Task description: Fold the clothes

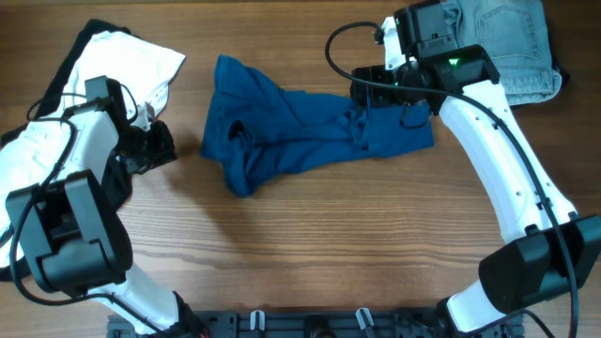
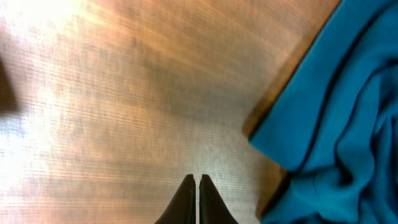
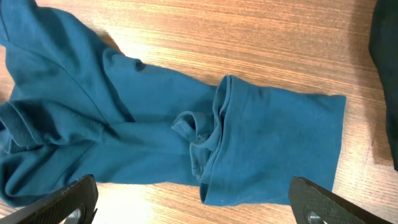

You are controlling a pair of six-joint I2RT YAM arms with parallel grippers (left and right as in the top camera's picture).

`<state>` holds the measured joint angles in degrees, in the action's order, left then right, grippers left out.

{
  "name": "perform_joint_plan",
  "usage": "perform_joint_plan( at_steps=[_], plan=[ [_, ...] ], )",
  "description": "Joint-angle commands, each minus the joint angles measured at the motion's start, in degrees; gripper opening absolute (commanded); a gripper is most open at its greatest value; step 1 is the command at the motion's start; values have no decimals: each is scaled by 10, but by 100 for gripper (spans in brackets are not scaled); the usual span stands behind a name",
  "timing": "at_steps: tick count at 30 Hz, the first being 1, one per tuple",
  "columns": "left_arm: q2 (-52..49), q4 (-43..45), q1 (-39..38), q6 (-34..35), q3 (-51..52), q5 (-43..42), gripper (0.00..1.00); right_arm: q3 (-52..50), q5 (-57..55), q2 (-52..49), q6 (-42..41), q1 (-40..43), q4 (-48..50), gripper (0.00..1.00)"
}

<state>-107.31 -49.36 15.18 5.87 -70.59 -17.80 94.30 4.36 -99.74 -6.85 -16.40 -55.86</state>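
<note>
While the blue shirt lies crumpled in the middle of the wooden table, both arms hang over it, one on each side. The right gripper is spread wide, with one dark finger at each bottom corner of its own camera view. Nothing is between the fingers. The shirt lies right under this gripper, and one flat sleeve or hem end reaches out toward the far side of the view. The cloth is bunched into folds in the middle.

The left gripper has its two dark tips pressed close together, with only a thin line between them. It holds nothing. Bare table lies under it, and the edge of the blue shirt is off to one side of it, not touching the tips.

From above, a white piece of clothing lies behind the left arm, partly under it. A folded pair of light grey jeans sits in the far corner, just behind the right arm's wrist. The blue shirt is between the two arms, nearer to the right gripper than to the left one.
</note>
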Motion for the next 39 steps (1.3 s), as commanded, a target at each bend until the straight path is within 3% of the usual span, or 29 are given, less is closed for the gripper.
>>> perform_joint_plan(
  at_steps=[1,2,3,6,8,12,14,17,21,23,25,28,32,34,39],
  plan=[
    [11,15,-7,18,-7,2,4,9,-10,6,-8,0,7,99],
    [10,34,-11,2,-7,-9,12,9,-10,6,-8,0,8,99],
    [9,50,-20,-38,-7,-36,27,9,-10,6,-8,0,8,99],
    [-10,68,-50,-116,-7,-47,59,9,-10,6,-8,0,7,99],
    [-36,68,-68,-147,-7,-47,66,9,-10,6,-8,0,7,99],
    [-81,83,-95,-160,-7,-13,67,9,-10,6,-8,0,7,99],
    [-96,87,-106,-160,-7,29,64,9,-10,6,-8,0,8,99],
    [-123,98,-129,-159,-7,69,44,9,-10,6,-8,0,10,100],
    [-164,102,-172,-127,-7,164,43,9,-10,6,-8,0,19,99],
    [-172,102,-181,-109,-7,168,41,9,-10,6,-8,0,23,99],
    [-172,102,-183,-89,-7,173,27,9,-10,6,-8,0,25,99],
    [-172,100,-184,-84,-7,175,22,9,-10,6,-8,0,27,99],
    [-172,100,-183,-48,-7,189,4,9,-10,6,-8,0,27,99],
    [-171,99,-174,6,-7,235,4,9,-10,6,-8,0,26,99],
    [-91,47,-92,51,-8,241,4,8,-10,-2,-15,0,30,99]
  ],
)
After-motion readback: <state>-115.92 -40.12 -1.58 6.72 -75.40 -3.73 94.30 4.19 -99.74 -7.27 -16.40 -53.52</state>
